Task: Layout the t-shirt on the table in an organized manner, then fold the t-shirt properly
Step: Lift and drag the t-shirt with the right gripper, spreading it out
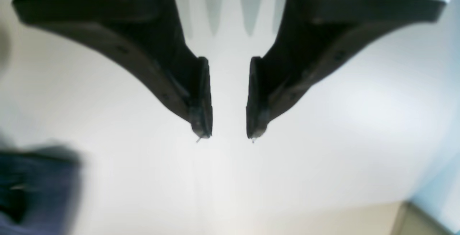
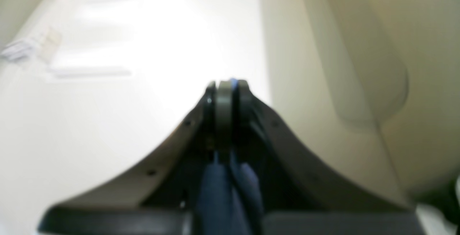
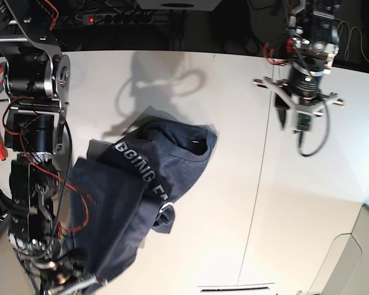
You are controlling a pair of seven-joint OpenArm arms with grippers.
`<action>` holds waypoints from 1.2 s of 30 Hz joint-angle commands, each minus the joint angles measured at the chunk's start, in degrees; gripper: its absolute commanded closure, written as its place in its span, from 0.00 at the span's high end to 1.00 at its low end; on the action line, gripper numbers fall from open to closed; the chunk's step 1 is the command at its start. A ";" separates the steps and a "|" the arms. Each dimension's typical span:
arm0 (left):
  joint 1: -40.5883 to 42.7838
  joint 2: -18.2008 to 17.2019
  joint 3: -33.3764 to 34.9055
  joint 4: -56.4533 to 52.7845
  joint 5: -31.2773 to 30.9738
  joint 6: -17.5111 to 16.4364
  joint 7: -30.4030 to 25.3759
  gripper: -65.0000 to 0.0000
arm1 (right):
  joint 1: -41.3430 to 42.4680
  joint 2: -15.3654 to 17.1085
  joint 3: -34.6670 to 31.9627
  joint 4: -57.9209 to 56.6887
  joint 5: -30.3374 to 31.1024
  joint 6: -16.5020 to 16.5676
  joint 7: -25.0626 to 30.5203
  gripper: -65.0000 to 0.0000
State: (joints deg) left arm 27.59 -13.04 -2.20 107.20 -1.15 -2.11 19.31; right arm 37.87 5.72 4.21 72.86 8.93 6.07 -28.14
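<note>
A: What is shown in the left wrist view?

B: The left hand is seen with its two black fingers parted and nothing between them, hanging over the wide flat white desk. A blurred corner of the large heathered navy-blue cotton t-shirt is caught at the lower left edge, well apart from the fingertips.

A: And the right wrist view?

B: The right hand is seen closed, with a fold of navy cloth pinched between its pads and trailing back toward the camera. The picture is soft, so which part of the garment is gripped cannot be told.

A: What is added by the base view?

B: The t-shirt is seen crumpled on the desk's left half, its ribbed collar turned toward the middle and white lettering partly readable, with one end drawn down toward the right arm at the bottom left. The hand itself is hidden there. The left hand hovers over bare desk beyond the thin dark seam line.

A: How is the spreading step best done?

B: Probably the pinched cloth should be lifted and drawn slowly outward so that bunching is avoided, while a second edge is taken by the free hand and tension is shared evenly.
</note>
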 commanded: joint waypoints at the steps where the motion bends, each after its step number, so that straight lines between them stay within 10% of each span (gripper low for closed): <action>1: -0.11 -0.35 -2.34 1.03 -0.76 -0.85 -0.35 0.30 | 3.48 -0.48 -0.24 3.28 -0.37 0.09 1.79 0.00; 7: -0.09 -0.48 -15.43 1.03 -12.98 -9.33 3.48 0.30 | 14.47 -5.35 -0.37 9.38 -4.96 -3.32 -3.17 0.00; 11: -0.09 -0.48 -21.66 1.03 -18.29 -13.00 5.18 0.30 | 20.06 -11.67 -2.97 9.31 1.86 1.11 -9.14 0.00; 14: 0.02 -0.35 -26.16 1.07 -22.05 -14.25 6.34 0.30 | 20.57 -14.38 -12.74 8.59 9.49 2.93 -10.38 0.00; 18: 0.07 -0.37 -30.23 1.05 -26.25 -16.83 7.48 0.30 | 20.35 -14.38 -30.80 6.56 2.95 2.43 -10.73 0.00; 20: 0.04 -0.50 -31.63 1.05 -27.54 -16.83 8.02 0.30 | 20.35 -14.40 -38.03 5.53 1.09 -0.50 -10.67 0.00; 25: 0.04 -0.46 -32.22 1.05 -29.00 -19.04 8.26 0.30 | 20.35 -14.40 -46.34 2.45 -6.32 -4.68 -10.73 0.63; 36: 0.02 -0.28 -32.22 1.05 -31.26 -20.26 9.49 0.30 | 17.99 -14.34 -46.07 1.57 -35.71 -29.49 -12.63 0.64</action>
State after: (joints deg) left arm 27.62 -12.69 -34.11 107.24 -31.77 -21.87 30.00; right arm 54.06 -8.12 -42.26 73.69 -26.87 -23.03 -41.95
